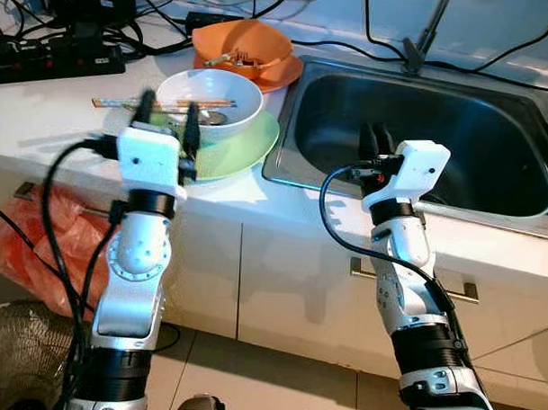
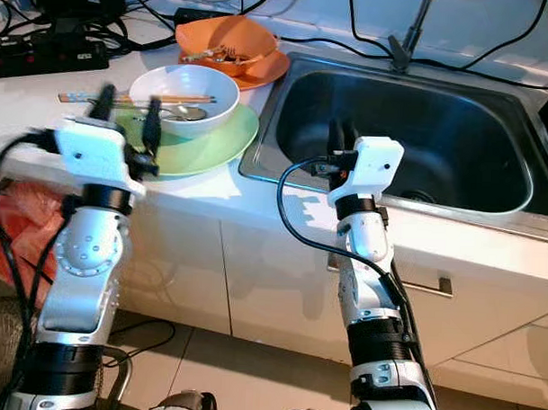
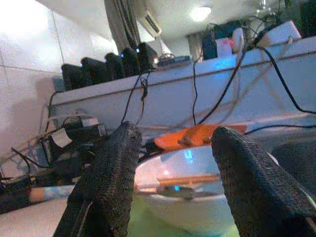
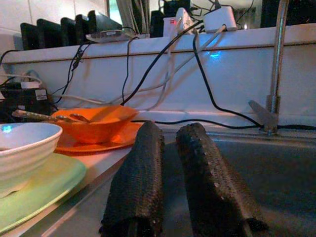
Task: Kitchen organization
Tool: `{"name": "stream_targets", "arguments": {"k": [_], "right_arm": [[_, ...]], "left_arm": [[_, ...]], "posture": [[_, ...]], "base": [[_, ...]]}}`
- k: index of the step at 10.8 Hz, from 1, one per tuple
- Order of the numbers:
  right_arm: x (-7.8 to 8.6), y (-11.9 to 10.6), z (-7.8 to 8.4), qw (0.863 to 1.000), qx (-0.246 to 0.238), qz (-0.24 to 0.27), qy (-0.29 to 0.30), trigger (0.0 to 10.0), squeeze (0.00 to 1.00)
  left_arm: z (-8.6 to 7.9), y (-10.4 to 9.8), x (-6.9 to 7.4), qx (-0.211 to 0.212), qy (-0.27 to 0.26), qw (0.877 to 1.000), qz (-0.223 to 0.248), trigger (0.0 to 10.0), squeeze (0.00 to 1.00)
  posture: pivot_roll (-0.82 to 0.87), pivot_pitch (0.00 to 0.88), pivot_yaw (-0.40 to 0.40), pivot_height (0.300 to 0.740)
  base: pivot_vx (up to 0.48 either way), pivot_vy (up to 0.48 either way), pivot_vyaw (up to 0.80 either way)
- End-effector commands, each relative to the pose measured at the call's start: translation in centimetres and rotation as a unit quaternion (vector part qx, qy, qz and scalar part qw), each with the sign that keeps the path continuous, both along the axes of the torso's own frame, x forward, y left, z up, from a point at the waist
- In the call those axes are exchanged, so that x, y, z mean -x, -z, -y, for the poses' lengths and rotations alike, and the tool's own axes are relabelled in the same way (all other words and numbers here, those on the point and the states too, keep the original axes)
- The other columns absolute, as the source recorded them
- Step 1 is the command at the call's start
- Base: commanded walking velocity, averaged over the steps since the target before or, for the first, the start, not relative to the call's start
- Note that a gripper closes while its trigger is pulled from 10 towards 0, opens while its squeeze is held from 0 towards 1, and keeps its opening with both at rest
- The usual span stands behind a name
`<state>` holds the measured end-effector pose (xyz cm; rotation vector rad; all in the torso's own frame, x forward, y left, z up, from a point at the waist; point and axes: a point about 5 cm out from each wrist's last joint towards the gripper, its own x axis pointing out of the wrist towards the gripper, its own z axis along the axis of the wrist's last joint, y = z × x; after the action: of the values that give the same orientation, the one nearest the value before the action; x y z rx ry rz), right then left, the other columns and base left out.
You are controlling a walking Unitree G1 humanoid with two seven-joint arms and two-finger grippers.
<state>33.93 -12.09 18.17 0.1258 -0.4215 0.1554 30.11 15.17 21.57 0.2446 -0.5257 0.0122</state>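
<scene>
A white bowl (image 1: 210, 99) stands on a light green plate (image 1: 236, 145) on the white counter, with chopsticks (image 1: 160, 103) across its rim and a spoon inside. Behind it, an orange bowl (image 1: 243, 46) holding utensils sits on an orange plate (image 1: 283, 75). My left gripper (image 1: 169, 113) is open at the counter's front edge, just short of the white bowl (image 3: 182, 197), with nothing between its fingers. The right gripper (image 1: 376, 139) hovers over the near left part of the steel sink (image 1: 439, 130), its fingers (image 4: 138, 173) shut and empty.
A power strip (image 1: 54, 58) and tangled cables lie at the back left of the counter. The faucet base (image 1: 414, 52) stands behind the sink. Below are white cabinet doors with a handle (image 1: 411, 277), an orange plastic bag (image 1: 30, 237) and a wire fan guard (image 1: 21, 354).
</scene>
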Motion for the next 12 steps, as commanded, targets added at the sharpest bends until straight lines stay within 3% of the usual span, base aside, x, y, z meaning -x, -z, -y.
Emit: {"name": "stream_targets", "arguments": {"k": [1,7,12], "right_arm": [[0.1,-0.1,0.2,1.0,-0.004,0.005,0.002,10.0,0.0],[0.1,0.0,0.2,1.0,-0.006,0.005,0.005,10.0,0.0],[0.1,0.0,0.3,1.0,-0.004,0.004,0.003,10.0,0.0]], "left_arm": [[0.5,-0.1,-0.1,-0.01,0.009,1.0,-0.001,10.0,0.0],[0.8,-0.5,-1.3,-0.026,-0.001,1.0,-0.01,10.0,0.0],[0.3,0.9,-1.5,-0.016,-0.02,0.999,-0.039,10.0,0.0]], "posture": [[0.15,0.116,-0.05,0.74],[0.15,0.113,-0.043,0.74],[0.15,0.112,-0.046,0.74]], "base": [[0.0,0.0,0.0],[0.0,0.0,0.0],[0.0,0.0,0.0]]}}
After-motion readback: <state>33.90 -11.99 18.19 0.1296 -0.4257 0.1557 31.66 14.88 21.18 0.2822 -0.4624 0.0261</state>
